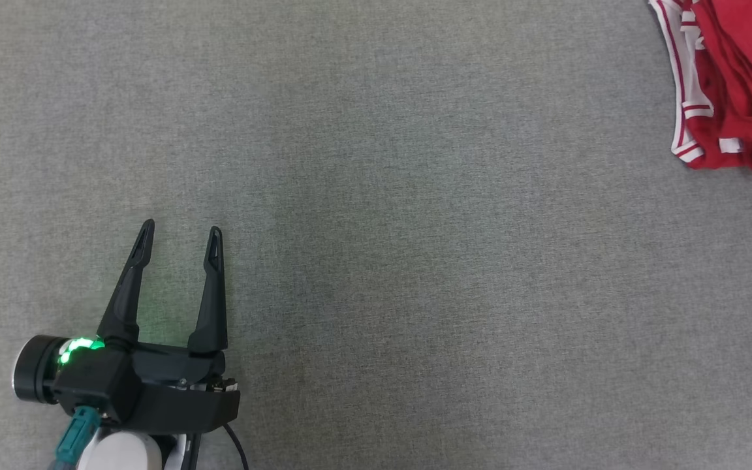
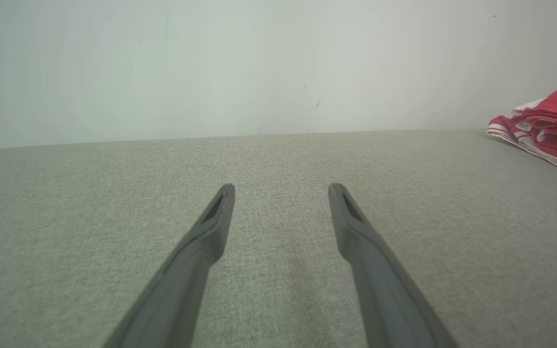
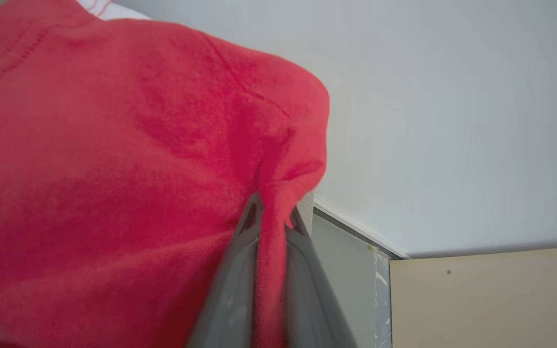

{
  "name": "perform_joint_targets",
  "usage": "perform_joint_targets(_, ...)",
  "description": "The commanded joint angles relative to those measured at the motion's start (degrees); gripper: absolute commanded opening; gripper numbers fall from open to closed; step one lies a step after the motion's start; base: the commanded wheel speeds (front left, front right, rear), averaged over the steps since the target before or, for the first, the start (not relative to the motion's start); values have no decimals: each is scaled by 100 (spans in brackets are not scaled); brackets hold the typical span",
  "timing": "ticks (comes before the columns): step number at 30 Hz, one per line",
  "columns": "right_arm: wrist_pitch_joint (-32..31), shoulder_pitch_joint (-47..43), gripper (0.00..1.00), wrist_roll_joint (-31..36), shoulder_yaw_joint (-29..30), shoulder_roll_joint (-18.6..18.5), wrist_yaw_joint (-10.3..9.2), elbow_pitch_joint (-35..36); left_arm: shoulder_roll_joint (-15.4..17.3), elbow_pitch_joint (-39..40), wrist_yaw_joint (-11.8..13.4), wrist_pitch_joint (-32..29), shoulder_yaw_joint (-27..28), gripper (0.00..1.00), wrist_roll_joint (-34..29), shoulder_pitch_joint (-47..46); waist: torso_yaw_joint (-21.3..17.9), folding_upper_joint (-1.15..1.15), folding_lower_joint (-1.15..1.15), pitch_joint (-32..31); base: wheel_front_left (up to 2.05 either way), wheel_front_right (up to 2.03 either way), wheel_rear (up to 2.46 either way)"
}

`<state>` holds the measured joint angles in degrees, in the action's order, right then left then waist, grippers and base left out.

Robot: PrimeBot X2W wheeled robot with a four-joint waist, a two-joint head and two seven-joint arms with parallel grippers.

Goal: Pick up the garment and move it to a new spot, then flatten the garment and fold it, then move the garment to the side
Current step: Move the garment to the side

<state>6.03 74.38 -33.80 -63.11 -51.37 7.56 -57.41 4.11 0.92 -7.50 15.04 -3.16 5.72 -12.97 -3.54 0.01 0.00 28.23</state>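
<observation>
The garment (image 1: pixel 738 78) is red with white striped trim and lies bunched at the far right of the grey surface in the head view. In the left wrist view the garment (image 2: pixel 551 125) sits at the right edge, well away from the fingers. My left gripper (image 1: pixel 180 245) hovers at the lower left, open with nothing between its fingers (image 2: pixel 211 227). In the right wrist view my right gripper (image 3: pixel 273 212) is shut on a pinched fold of the red garment (image 3: pixel 114 169), which drapes over the left of that view.
Grey woven fabric (image 1: pixel 415 228) covers the whole work surface. A pale wall (image 2: pixel 259 63) rises behind its far edge. The right wrist view looks up at a white wall (image 3: pixel 452 121) and a beige panel (image 3: pixel 491 299).
</observation>
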Motion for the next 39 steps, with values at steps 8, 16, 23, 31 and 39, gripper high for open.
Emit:
perform_joint_targets(8, -144, 181, 0, -1, -164, 71, -17, -290, 5, 69, 5, 13, 72, 100, -9, 19, 64, -1, 0, 26, 0, 0, 0)
perform_joint_targets(16, -135, 323, 100, -32, -169, 133, -17, -454, -20, -10, 5, 13, 109, 100, 16, 49, 47, -1, 0, -66, 0, 0, 0)
perform_joint_targets(23, 281, 269, 100, -333, 146, 426, -17, -575, -67, -131, 5, 13, 195, 100, 80, 245, 53, -1, 0, -515, 0, 0, 0)
perform_joint_targets(31, 850, -318, 100, -663, 546, 1130, -17, -467, -103, -354, 5, 13, 392, 100, 164, 727, 25, -1, 0, -1290, 0, 0, 0)
perform_joint_targets(39, 907, -1622, 100, -252, 2177, 1493, -17, 710, -122, -460, 5, 13, 548, 100, 242, 1128, 20, -1, 0, -1883, 0, 0, 0)
